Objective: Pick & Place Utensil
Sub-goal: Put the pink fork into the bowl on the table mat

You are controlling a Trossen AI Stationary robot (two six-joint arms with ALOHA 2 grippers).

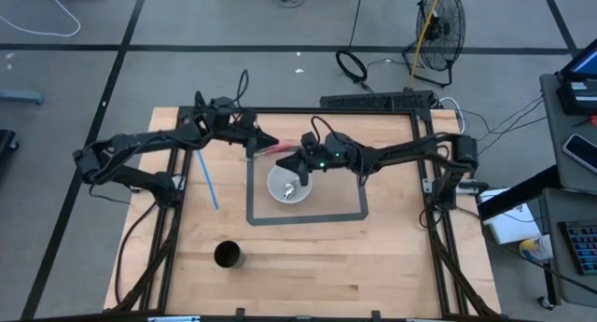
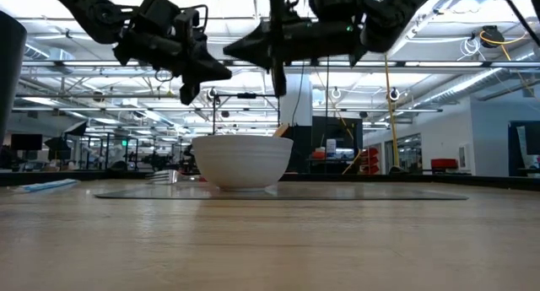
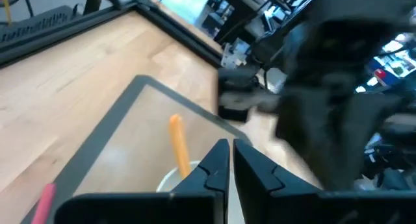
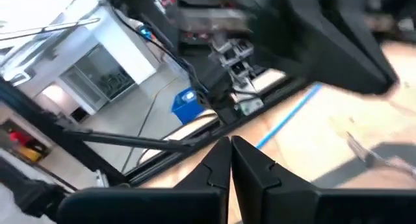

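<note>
A white bowl stands inside the taped rectangle. An orange-handled utensil sticks out of it, leaning on the rim. A pink utensil lies on the table just beyond the bowl, its silver fork head near the rectangle's far left corner. My left gripper hovers shut above the pink utensil. My right gripper hovers shut above the bowl's far left rim. The two tips nearly meet and nothing shows between either pair of fingers.
A blue utensil lies on the table left of the rectangle. A black cup stands near the front left. The wood to the right of and in front of the bowl is bare. A fan and cables lie beyond the far edge.
</note>
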